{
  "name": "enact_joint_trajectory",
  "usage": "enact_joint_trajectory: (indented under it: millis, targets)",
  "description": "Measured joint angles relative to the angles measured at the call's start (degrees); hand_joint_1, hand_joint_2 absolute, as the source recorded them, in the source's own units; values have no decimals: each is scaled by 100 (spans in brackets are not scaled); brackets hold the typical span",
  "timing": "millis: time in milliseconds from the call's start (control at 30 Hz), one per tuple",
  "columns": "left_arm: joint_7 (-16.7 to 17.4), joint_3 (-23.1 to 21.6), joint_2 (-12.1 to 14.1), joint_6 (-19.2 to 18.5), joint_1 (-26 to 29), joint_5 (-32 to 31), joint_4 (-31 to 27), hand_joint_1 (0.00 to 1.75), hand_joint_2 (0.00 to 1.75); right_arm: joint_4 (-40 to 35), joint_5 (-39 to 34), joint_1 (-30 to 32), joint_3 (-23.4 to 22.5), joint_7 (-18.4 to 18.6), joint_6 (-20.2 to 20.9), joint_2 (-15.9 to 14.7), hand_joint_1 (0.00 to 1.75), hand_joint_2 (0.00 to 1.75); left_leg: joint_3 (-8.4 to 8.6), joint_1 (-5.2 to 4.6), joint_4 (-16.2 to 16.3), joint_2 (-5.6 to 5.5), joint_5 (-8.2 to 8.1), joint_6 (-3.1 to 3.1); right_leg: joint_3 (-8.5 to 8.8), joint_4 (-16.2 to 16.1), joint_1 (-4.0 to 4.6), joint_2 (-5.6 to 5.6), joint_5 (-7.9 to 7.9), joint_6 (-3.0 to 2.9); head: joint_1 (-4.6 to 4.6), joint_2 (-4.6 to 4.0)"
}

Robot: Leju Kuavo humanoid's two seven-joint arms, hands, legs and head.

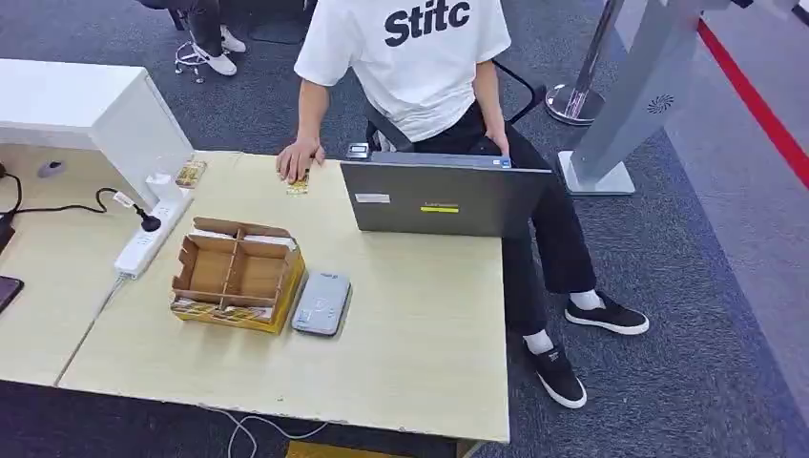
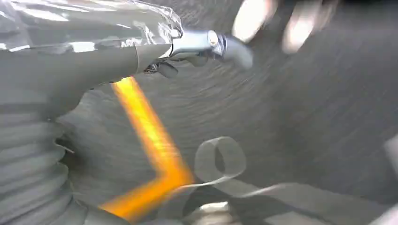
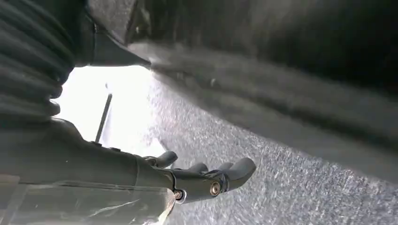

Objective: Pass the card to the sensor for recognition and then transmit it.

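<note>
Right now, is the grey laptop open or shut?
Open: the grey laptop has its lid standing upright on the light wooden table, back toward the camera.

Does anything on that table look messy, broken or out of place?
Nothing looks spilled or broken. The cardboard box sits a bit askew to the table edge, open at the top, with the small grey sensor right beside it. One card lies loose under the person's hand, far from the box.
</note>
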Motion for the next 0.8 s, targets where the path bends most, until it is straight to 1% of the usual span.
enact_joint_trajectory:
  millis: [33,67,133,200,267,300,367,400,467,500,533,567,600,633,667,700,733,767,800]
  targets:
    - [139,0,-13,-41,38,123,-513,0,175,22,-15,-9,48,15,48,-2,0,175,3,0,0,0,0,0,0,0,0,-1,0,-1,4,0]
    - [207,-15,-48,-61,72,229,-907,0,175,31,-42,-16,72,39,61,-2,0,175,3,-1,0,0,0,-1,-1,0,0,-1,0,-1,-4,0]
    - [198,-96,-52,-52,161,480,-1746,0,175,39,-90,-28,135,74,67,-4,0,175,5,-1,0,0,2,-3,-2,2,0,-1,-1,-2,-13,0]
    - [69,-162,-83,-169,210,591,-2271,0,175,39,-127,-34,179,83,70,-11,0,175,3,-1,-1,-4,5,-8,-1,3,0,-4,-2,-3,-18,0]
    - [-84,-168,-83,-427,235,606,-2659,0,175,39,-192,-34,192,76,63,-13,0,175,1,1,-1,-4,5,-8,-2,3,4,-5,-3,-4,-9,0]
    - [-108,-166,-66,-645,233,539,-2834,0,175,39,-236,-30,192,59,59,-13,0,175,1,4,-1,-3,5,-8,-2,3,4,-4,-3,-4,-11,0]
    - [-136,-129,38,-1243,194,291,-3201,0,175,37,-300,-25,194,44,48,-13,0,175,-2,8,-1,-3,6,-10,-2,3,6,-5,-2,-5,-7,0]
    - [-143,-70,143,-1555,137,175,-3402,0,175,37,-315,-25,194,41,48,-13,0,175,0,7,-1,-4,7,-11,-2,3,6,-5,-2,-5,-9,0]
    - [-141,2,322,-2016,77,-57,-3772,0,175,35,-348,-20,196,9,54,-15,0,175,0,13,-1,-2,9,-15,-3,5,11,-2,1,-9,-13,0]
    - [-141,2,431,-2098,82,-212,-4006,0,175,28,-356,-13,199,-40,63,-22,0,175,1,14,-1,-1,9,-16,-3,5,12,0,1,-10,-13,0]
    - [-141,-28,533,-2098,102,-368,-4240,0,175,17,-358,-6,201,-81,74,-33,0,175,1,18,-1,1,10,-16,-4,6,16,2,1,-10,-13,0]
    - [-141,-112,684,-1973,171,-575,-4487,0,175,6,-387,-3,201,-105,83,-39,0,175,2,22,-1,2,13,-21,-8,6,18,4,2,-12,-9,0]
    - [-134,-285,735,-1589,313,-995,-4872,0,175,2,-422,-4,201,-105,83,-52,0,175,10,22,4,10,12,-24,-30,3,18,16,3,-13,-13,0]
    - [-99,-580,662,-966,506,-1674,-5379,0,175,-13,-437,-9,203,-96,83,-57,0,175,12,20,11,32,9,-27,-42,-1,18,40,4,-14,-18,0]
    - [81,-968,526,-448,604,-2599,-5895,0,175,-28,-446,-10,205,-83,83,-61,0,175,5,10,11,25,12,-22,-44,-2,10,34,5,-12,-35,2]
    - [344,-1429,406,-187,618,-3617,-6282,0,175,-33,-435,-18,207,-63,94,-61,0,175,-9,8,10,-8,19,-9,-35,0,1,2,-2,-1,-53,2]
    - [681,-2077,374,3,636,-4804,-6561,0,175,-44,-400,-22,214,-52,111,-63,0,175,-20,2,7,-59,24,-2,-16,0,1,-48,-3,-1,-35,0]
    - [949,-2678,394,143,644,-5813,-6672,0,175,-57,-396,-26,214,-42,129,-68,0,175,-27,7,8,-72,24,-3,2,0,3,-63,-1,-3,-2,0]
    - [1049,-3136,471,331,638,-6616,-6704,0,175,-68,-389,-27,216,-42,151,-72,0,175,-35,7,8,-68,25,-5,6,1,4,-60,11,-8,35,0]
